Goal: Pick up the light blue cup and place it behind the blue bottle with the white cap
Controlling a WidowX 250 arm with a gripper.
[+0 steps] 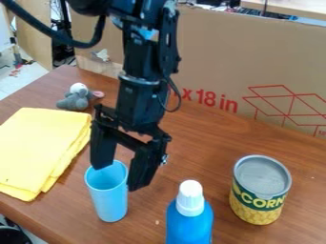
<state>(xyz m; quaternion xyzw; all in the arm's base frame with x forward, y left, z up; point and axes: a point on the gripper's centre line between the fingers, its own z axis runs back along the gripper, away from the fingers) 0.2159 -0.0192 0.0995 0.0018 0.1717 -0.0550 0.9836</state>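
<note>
"Please, where is the hand point(117, 178)?"

"It is at the rim of the blue cup point(109, 202), and it is open, with its fingers apart."

"Does it touch the cup?"

"This I cannot tell."

"And which things are around, on the table point(191, 157)?"

"Yellow cloth point(41, 147) at the left, grey plush toy point(76, 100) behind, blue bottle point(189, 221) and corn can point(259, 190) at the right."

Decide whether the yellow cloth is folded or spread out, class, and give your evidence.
Folded: the yellow cloth shows stacked layers along its right side, with a lower layer peeking out past the top one.
</note>
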